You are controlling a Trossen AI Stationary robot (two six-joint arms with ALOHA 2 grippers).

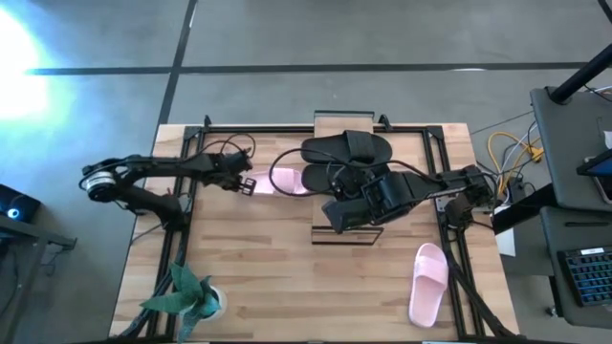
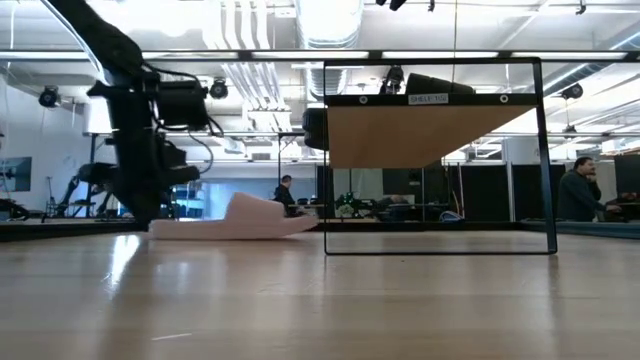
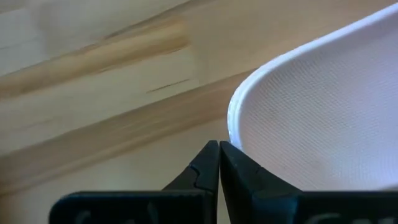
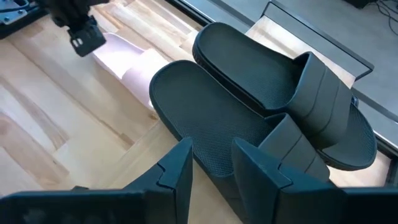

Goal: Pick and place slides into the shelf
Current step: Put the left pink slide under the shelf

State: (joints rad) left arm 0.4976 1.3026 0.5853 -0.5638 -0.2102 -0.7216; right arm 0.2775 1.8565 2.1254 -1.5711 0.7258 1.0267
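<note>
Counting your progress: two black slides [image 1: 346, 148] lie on the shelf [image 1: 330, 121] beneath your spread right jaws; one pink slide [image 1: 287, 182] touches your pressed-together left jaws, another pink slide [image 1: 427, 282] waits well apart.

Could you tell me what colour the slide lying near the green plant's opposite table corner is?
Pale pink slide; the high view shows it best.

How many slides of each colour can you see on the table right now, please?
Black slides: 2, both on the shelf under the right gripper.
Pink slides: 2, one at the left gripper, one near the table's right edge.
Total: 4 slides.
</note>
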